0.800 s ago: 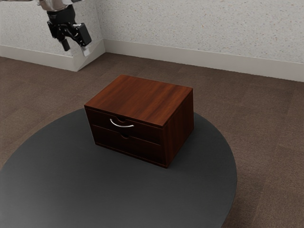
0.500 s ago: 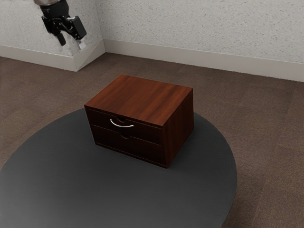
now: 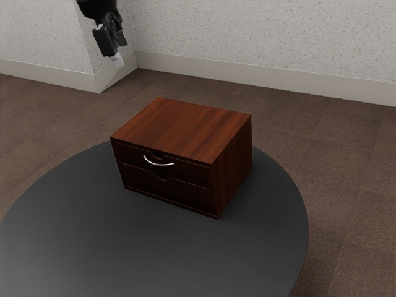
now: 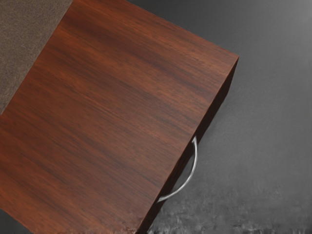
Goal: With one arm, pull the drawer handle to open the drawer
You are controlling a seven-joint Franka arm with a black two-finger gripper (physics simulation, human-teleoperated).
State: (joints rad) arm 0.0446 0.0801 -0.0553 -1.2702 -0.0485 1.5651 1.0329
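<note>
A round dark grey table (image 3: 93,247) stands on brown carpet (image 3: 346,161) before a speckled white wall (image 3: 278,31).

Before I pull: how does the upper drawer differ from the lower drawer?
The upper drawer carries a curved silver handle; the lower drawer shows no metal handle, just a small dark notch at its top edge. The upper drawer lies right under the cabinet top, the lower drawer at the base by the table. Both are the same dark wood and look shut, flush.
</note>
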